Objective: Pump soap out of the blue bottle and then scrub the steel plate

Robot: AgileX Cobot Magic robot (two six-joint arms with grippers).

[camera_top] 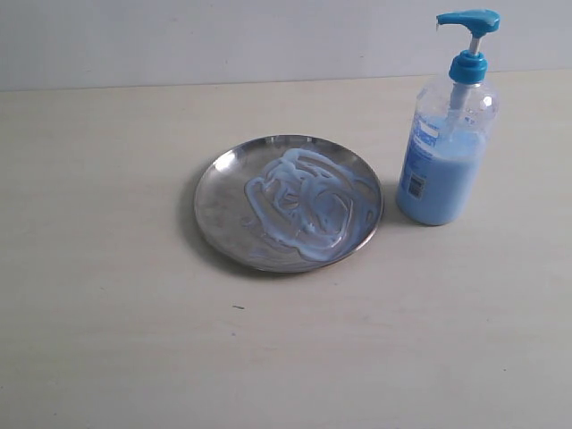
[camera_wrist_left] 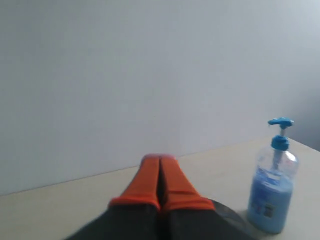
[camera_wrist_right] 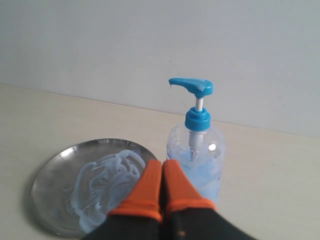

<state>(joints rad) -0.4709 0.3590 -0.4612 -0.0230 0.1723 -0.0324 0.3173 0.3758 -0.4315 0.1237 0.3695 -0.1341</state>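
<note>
The steel plate [camera_top: 219, 183] lies round and shiny in the middle of the table, with pale blue soap [camera_top: 304, 201] swirled over its centre and right half. The blue bottle [camera_top: 447, 152] stands upright just right of it, pump head up, about half full. Neither arm appears in the exterior view. In the left wrist view my left gripper [camera_wrist_left: 159, 159] is shut, empty, with the blue bottle [camera_wrist_left: 272, 192] off to one side. In the right wrist view my right gripper [camera_wrist_right: 162, 162] is shut, empty, held back from the steel plate [camera_wrist_right: 52, 180] and the blue bottle [camera_wrist_right: 197, 155].
The beige table [camera_top: 134, 357] meets a pale wall [camera_top: 223, 36] along its far edge. A tiny dark speck [camera_top: 238, 307] lies on the table in front of the plate.
</note>
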